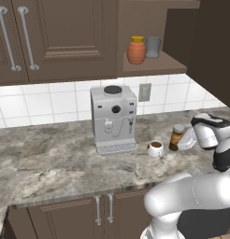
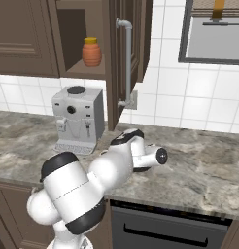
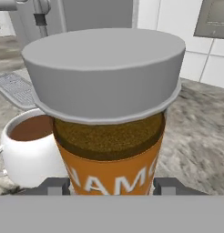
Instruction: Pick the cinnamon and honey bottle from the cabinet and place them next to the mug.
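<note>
The cinnamon (image 1: 176, 136), a slim brown jar with a grey lid and orange label, stands upright just right of the mug (image 1: 155, 148) on the counter. My gripper (image 1: 185, 140) is shut on it from the right. In the hand view the cinnamon (image 3: 109, 136) sits between my fingertips (image 3: 54, 185), with the white mug (image 3: 26, 150) of brown liquid close at its left. The honey bottle (image 1: 136, 50), orange with a yellow lid, stands in the cabinet (image 1: 65, 37) niche; the right base view shows the honey bottle (image 2: 92, 52) too.
A grey cup (image 1: 153, 47) stands beside the honey on the shelf. A silver coffee machine (image 1: 113, 119) sits left of the mug against the tiled wall. The cabinet door (image 2: 122, 58) hangs open above the counter. Bare marble counter (image 1: 51, 158) stretches to the left.
</note>
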### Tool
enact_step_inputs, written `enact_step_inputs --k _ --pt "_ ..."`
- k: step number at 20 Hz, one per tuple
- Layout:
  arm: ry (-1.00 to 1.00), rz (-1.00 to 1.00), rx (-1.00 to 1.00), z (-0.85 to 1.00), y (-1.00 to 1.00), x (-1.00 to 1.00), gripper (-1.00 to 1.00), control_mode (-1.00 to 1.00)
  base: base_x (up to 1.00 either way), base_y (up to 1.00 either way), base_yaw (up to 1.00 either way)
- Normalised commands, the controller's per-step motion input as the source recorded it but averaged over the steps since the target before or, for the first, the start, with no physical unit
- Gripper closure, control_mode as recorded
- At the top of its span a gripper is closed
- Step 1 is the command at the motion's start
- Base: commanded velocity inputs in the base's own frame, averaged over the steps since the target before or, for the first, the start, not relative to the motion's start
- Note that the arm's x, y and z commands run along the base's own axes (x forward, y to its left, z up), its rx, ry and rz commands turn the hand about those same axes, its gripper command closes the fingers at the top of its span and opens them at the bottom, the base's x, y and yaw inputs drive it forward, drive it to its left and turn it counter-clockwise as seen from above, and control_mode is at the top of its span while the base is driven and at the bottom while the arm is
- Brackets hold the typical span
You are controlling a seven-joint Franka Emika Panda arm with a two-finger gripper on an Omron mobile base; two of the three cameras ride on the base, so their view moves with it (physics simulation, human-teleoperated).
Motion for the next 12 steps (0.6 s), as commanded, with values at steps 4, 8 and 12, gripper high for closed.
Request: enact_step_inputs --k 4,8,12 --pt "0.00 0.01 0.00 -0.07 0.00 0.18 1.00 -1.00 0.00 0.00 0.00" --pt "0.00 0.00 0.00 0.00 0.00 0.16 1.00 -1.00 0.00 0.00 0.00" --pt "0.00 0.00 0.00 0.00 0.05 0.09 1.00 -1.00 0.00 0.00 0.00"
